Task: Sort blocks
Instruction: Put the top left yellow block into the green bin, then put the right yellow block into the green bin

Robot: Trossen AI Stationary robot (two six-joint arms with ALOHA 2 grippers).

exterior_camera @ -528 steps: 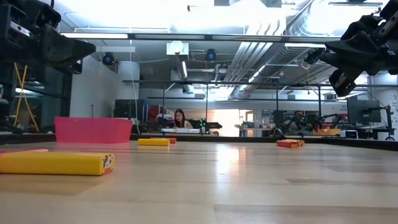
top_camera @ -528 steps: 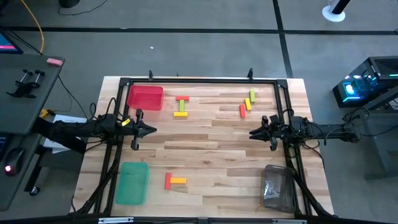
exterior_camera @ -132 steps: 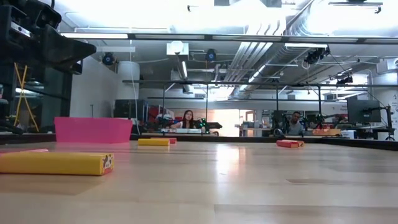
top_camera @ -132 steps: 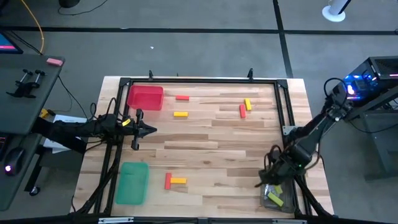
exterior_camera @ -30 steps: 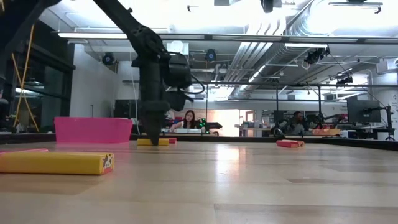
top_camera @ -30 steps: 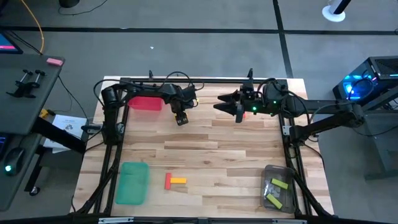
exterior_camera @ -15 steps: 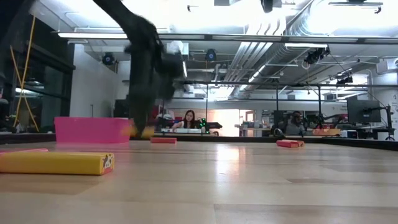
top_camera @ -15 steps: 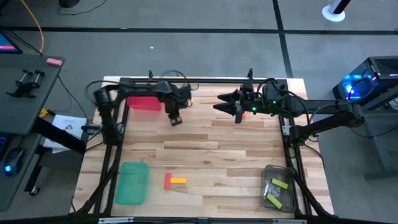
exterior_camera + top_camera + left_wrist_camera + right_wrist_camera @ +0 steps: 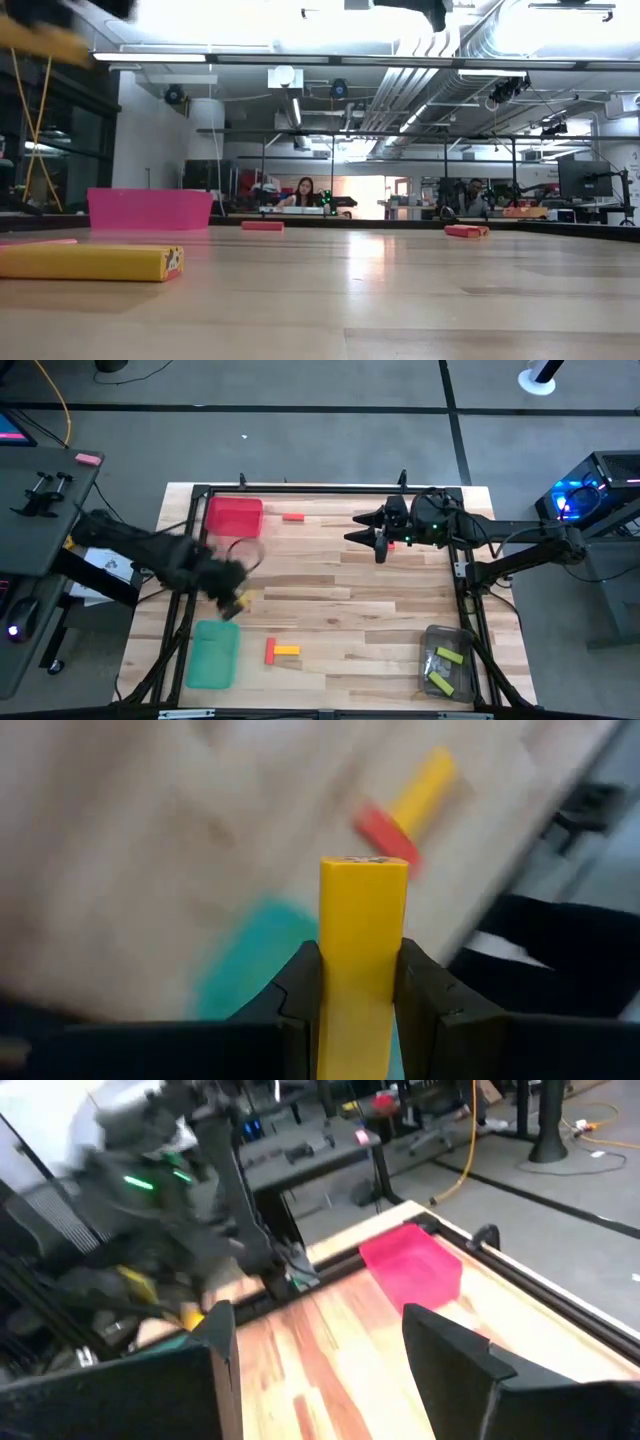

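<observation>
**Yellow block aloft near the green tray**

Wooden planks make up the desk [image 9: 340, 610], ringed by a dark frame, and beyond its far edge we see a workshop with people seated at benches.

We find the left pincer [image 9: 360, 982] clamped on a yellow block [image 9: 362, 940], which stands upright between the two dark fingers [image 9: 300, 988] and rises well past their tips. From above, the left pincer [image 9: 232, 603] hangs over the left part of the desk, blurred, just beyond the far end of the green tray [image 9: 212, 653], which sits in the near left corner. Past the held block, the left wrist view shows the tray as a teal patch, and farther off a red block [image 9: 385, 838] touching a yellow one [image 9: 422, 788]. We see the same pair from above, near the near edge and just right of the green tray: the red block [image 9: 270, 651] with the yellow block [image 9: 287, 651] meeting it at a right angle.

The red tray [image 9: 233, 517] sits in the far left corner, with a lone red block [image 9: 292, 517] just to its right.

The right pincer [image 9: 366, 536] hangs over the far middle of the desk, its fingers [image 9: 215, 1342] spread wide around nothing.

In the near right corner the clear tray [image 9: 447, 660] holds two light green blocks [image 9: 445, 668].
</observation>
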